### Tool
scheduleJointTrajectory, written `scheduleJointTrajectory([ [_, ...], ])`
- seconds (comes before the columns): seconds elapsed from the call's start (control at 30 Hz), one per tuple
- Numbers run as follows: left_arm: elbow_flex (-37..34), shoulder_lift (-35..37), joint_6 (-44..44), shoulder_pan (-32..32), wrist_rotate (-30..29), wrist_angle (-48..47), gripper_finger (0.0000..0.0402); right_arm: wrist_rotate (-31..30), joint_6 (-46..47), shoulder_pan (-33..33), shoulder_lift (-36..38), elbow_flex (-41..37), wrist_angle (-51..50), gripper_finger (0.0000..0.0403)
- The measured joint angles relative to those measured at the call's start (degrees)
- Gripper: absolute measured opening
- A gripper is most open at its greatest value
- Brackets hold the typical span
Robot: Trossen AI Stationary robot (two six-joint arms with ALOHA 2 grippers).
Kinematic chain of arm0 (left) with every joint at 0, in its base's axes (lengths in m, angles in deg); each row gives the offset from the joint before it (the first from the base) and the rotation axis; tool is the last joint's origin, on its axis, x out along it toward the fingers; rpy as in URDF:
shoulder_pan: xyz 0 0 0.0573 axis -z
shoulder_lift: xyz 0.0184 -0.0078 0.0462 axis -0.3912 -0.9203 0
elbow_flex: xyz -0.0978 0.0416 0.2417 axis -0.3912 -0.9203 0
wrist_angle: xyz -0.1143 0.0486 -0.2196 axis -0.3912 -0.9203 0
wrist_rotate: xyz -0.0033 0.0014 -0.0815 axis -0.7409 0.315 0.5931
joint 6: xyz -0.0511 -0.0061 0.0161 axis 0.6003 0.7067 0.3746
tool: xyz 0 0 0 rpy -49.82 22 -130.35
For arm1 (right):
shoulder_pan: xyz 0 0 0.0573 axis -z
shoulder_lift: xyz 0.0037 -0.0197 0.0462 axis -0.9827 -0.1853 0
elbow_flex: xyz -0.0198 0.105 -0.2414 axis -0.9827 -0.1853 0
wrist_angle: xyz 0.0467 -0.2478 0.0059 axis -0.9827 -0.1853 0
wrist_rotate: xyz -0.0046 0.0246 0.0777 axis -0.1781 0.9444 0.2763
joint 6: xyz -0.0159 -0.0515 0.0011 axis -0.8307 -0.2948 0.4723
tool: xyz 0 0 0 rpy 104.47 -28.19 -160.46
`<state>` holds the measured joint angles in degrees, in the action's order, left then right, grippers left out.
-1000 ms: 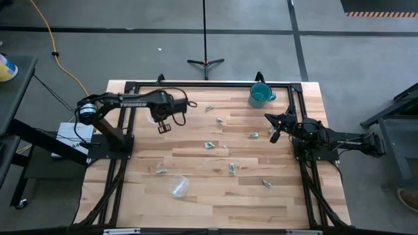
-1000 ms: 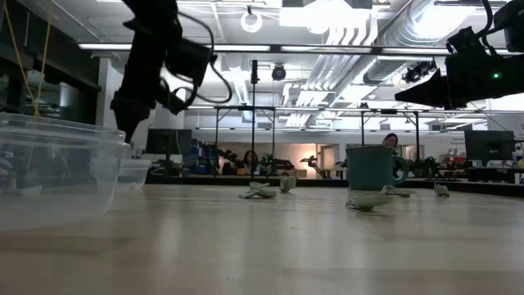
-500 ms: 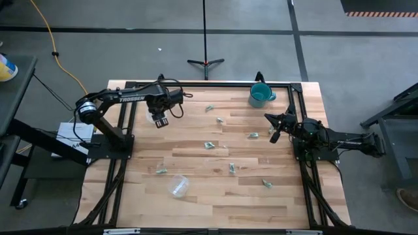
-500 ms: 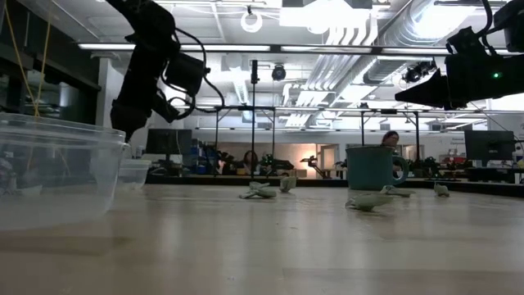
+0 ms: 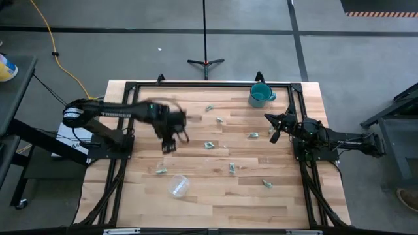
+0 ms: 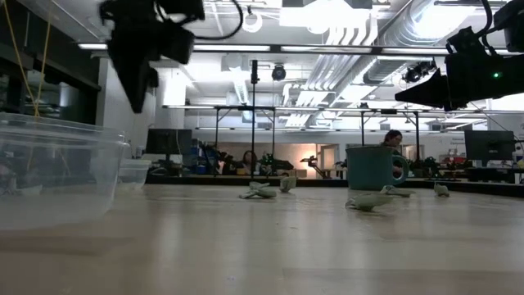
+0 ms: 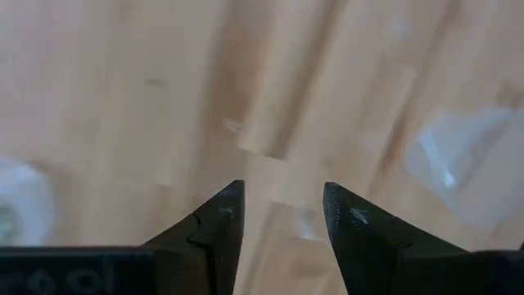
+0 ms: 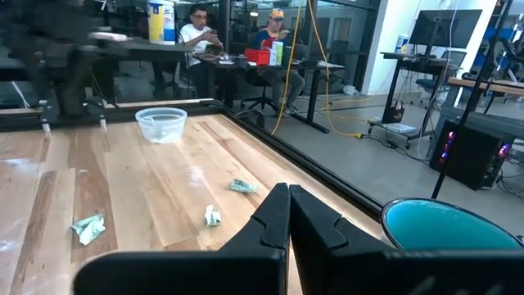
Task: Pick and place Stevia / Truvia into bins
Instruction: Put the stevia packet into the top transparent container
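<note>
Several pale green sachets lie flat on the wooden table, among them one [image 5: 209,145] to the right of my left gripper, one [image 5: 161,171] near it toward the near edge, and others [image 5: 231,168] [image 5: 253,136] [image 5: 220,120]. One clear cup [image 5: 179,187] stands near the front left, large in the low view [image 6: 49,176]. A second clear cup [image 8: 161,124] stands at the far left, seen in the right wrist view. My left gripper [image 5: 168,147] [image 7: 282,205] is open and empty above bare wood. My right gripper [image 5: 273,136] [image 8: 288,195] is shut and empty at the table's right side.
A teal mug [image 5: 260,95] stands at the far right of the table [image 5: 215,209]. A black frame [image 5: 209,85] runs along the table's edges. People sit at desks in the room beyond [image 8: 201,29].
My left gripper has first drawn a little toward the far edge, then swung toward the near edge and slightly right, out over the table's left-middle. It has opened. My right arm has kept still.
</note>
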<state>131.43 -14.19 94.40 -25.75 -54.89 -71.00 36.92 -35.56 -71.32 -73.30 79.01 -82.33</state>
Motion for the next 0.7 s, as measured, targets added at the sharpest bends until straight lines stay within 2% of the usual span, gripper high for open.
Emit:
scheduleJointTrajectory([
  [0.17,-3.10,-0.45,11.55,12.22,-1.19,0.17,0.0200,0.00,-0.03,0.01,0.01,0.00,0.02,0.0000],
  [0.33,-6.82,-0.40,26.30,21.91,-5.88,1.41,0.0200,-0.02,-0.06,0.01,0.01,0.00,0.07,0.0000],
  [0.53,-14.22,-0.40,35.06,29.14,-6.64,11.73,0.0200,-0.02,-0.14,-0.01,0.01,0.00,0.31,0.0000],
  [0.7,-19.87,-0.42,38.04,31.54,-8.43,18.08,0.0200,-0.02,-0.16,0.01,0.01,0.00,0.41,0.0000],
])
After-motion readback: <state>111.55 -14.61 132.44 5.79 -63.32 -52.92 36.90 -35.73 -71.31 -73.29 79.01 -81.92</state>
